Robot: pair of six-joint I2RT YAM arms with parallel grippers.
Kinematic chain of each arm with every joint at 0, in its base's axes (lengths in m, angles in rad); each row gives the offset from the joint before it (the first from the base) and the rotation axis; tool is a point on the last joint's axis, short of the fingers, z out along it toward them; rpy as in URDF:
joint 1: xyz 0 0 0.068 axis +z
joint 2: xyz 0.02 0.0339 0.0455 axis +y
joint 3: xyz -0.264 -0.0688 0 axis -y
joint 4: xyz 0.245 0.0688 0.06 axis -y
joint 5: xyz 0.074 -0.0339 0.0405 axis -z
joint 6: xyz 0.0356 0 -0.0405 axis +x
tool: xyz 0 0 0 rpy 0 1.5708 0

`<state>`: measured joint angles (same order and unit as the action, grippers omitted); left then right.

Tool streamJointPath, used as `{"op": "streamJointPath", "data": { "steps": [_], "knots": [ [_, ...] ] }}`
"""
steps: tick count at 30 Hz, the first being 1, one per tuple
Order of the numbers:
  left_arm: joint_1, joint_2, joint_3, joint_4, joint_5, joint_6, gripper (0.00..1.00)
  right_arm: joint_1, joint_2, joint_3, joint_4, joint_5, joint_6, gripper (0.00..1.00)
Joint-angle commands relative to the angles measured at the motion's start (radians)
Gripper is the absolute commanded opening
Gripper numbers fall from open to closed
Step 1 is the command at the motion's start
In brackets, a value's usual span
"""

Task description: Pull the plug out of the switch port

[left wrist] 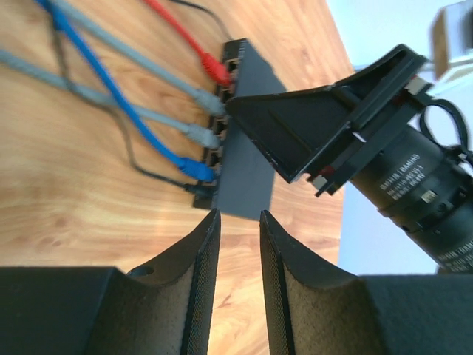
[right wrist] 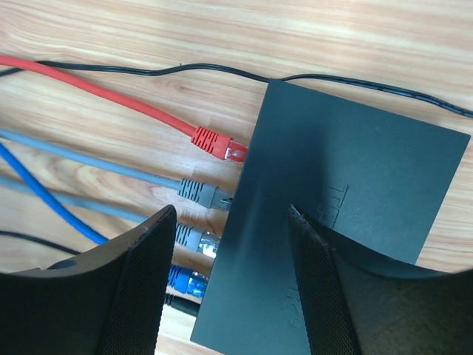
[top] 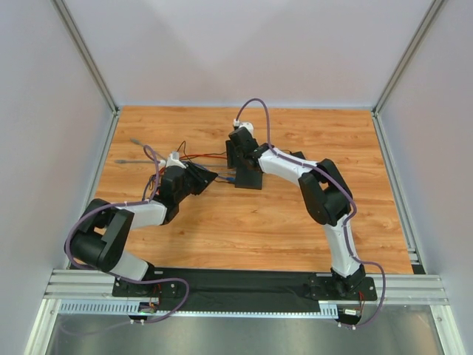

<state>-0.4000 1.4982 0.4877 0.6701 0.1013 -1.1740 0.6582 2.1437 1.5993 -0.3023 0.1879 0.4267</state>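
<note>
Matte-black switch (right wrist: 355,192) flat on wood bench (right wrist: 222,37), mid-bench. Red plug (right wrist: 214,142), grey plugs (right wrist: 198,192), blue plug (right wrist: 185,279) at ports along one edge. Right gripper (right wrist: 230,214) fingers apart, straddling port edge, gripping nothing. Left gripper (left wrist: 238,216) fingers narrow, empty, just short of switch.

left gripper (left wrist: 239,216): jaws narrowly apart, empty, near switch (left wrist: 245,177) end
ports: red plug (left wrist: 214,68), two grey, blue plug (left wrist: 198,168)
right gripper finger (left wrist: 295,129): over switch top
</note>
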Motion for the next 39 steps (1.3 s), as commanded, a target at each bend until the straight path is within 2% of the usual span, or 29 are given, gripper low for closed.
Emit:
{"op": "streamJointPath", "data": {
  "steps": [1, 5, 11, 24, 33, 39],
  "knots": [
    [-0.005, -0.049, 0.044, -0.151, -0.055, -0.013, 0.36, 0.041, 0.059, 0.074, -0.135, 0.148, -0.060, 0.64],
    [-0.005, -0.046, 0.060, -0.204, -0.051, -0.022, 0.33, 0.054, 0.079, 0.100, -0.193, 0.231, -0.055, 0.64],
    [-0.010, -0.015, 0.063, -0.170, -0.025, -0.038, 0.33, 0.057, 0.100, 0.125, -0.274, 0.332, -0.057, 0.64],
    [-0.020, 0.148, 0.083, -0.026, 0.069, -0.091, 0.33, 0.058, 0.068, 0.079, -0.270, 0.354, -0.059, 0.66],
    [-0.054, 0.301, 0.060, 0.247, 0.067, -0.231, 0.33, 0.057, -0.076, -0.074, -0.066, 0.194, -0.091, 0.69],
    [-0.091, 0.388, 0.032, 0.388, 0.002, -0.308, 0.32, 0.020, -0.146, -0.156, 0.012, 0.075, -0.082, 0.70]
  ]
}}
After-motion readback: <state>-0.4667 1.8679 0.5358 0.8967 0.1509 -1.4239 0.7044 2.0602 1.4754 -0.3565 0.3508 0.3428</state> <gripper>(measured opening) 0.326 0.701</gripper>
